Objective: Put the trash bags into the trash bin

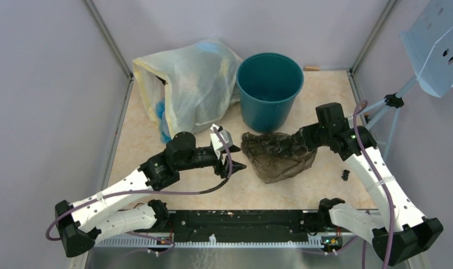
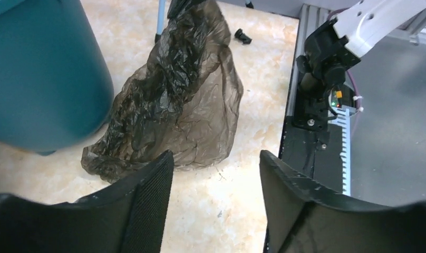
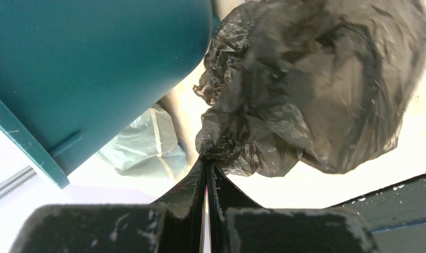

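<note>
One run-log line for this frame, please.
right gripper: shut on trash bag | left gripper: open, empty | trash bag: outside trash bin, beside it | trash bin: upright

My table point(image 1: 139, 140) has a big whitish-yellow plastic bag point(image 1: 190, 84) with something blue inside at its far left corner. A small black part point(image 1: 345, 174) lies near the right edge and a little wooden block point(image 1: 311, 68) at the back. A perforated blue panel point(image 1: 437, 45) stands outside it.

A robotics lab test cell: plain grey walls point(image 1: 39, 84) on metal frame posts point(image 1: 108, 39) enclose a marble-patterned desk point(image 1: 303, 190), with a left arm point(image 1: 123, 188) and right arm point(image 1: 381, 179) bolted to a black rail point(image 1: 241, 224) along its near edge.
</note>
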Action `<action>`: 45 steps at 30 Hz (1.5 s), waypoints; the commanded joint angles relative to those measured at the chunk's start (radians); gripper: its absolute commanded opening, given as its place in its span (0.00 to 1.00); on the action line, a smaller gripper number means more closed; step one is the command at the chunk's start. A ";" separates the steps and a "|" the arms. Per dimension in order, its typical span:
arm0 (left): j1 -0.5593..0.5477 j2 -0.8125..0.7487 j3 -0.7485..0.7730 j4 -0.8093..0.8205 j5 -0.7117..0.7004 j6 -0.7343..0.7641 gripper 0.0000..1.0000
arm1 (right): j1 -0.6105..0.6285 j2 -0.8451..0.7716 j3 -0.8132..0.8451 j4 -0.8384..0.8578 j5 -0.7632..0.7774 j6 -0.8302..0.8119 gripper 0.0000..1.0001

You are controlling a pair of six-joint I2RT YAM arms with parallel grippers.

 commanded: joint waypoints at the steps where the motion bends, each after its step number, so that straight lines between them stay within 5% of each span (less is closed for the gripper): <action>1: -0.004 0.054 -0.026 0.042 -0.035 0.227 0.73 | -0.012 -0.049 0.040 -0.015 -0.036 -0.006 0.00; 3: -0.004 0.086 -0.054 0.098 -0.025 0.355 0.80 | -0.010 -0.060 0.051 -0.022 -0.045 -0.006 0.00; 10: -0.005 0.207 -0.101 0.221 0.052 0.610 0.84 | -0.010 -0.051 0.164 -0.076 -0.098 -0.018 0.00; 12: -0.007 0.221 -0.114 0.248 0.085 0.661 0.98 | -0.011 -0.049 0.190 -0.093 -0.117 -0.010 0.00; 22: -0.012 0.260 -0.154 0.357 0.185 0.767 0.99 | -0.011 -0.066 0.197 -0.079 -0.184 0.050 0.00; 30: -0.028 0.316 -0.129 0.298 0.223 0.804 0.87 | -0.010 -0.067 0.205 -0.072 -0.187 0.074 0.00; 32: -0.028 0.309 -0.141 0.311 0.209 0.796 0.82 | -0.011 -0.066 0.204 -0.065 -0.190 0.081 0.00; 39: -0.030 0.386 -0.113 0.330 0.126 0.780 0.38 | -0.011 -0.060 0.228 -0.058 -0.204 0.112 0.00; 42: -0.030 0.454 -0.085 0.361 0.114 0.746 0.02 | -0.011 -0.061 0.259 -0.081 -0.175 0.118 0.00; 45: -0.041 0.483 -0.048 0.380 0.058 0.656 0.00 | -0.010 -0.068 0.281 -0.107 -0.085 0.113 0.00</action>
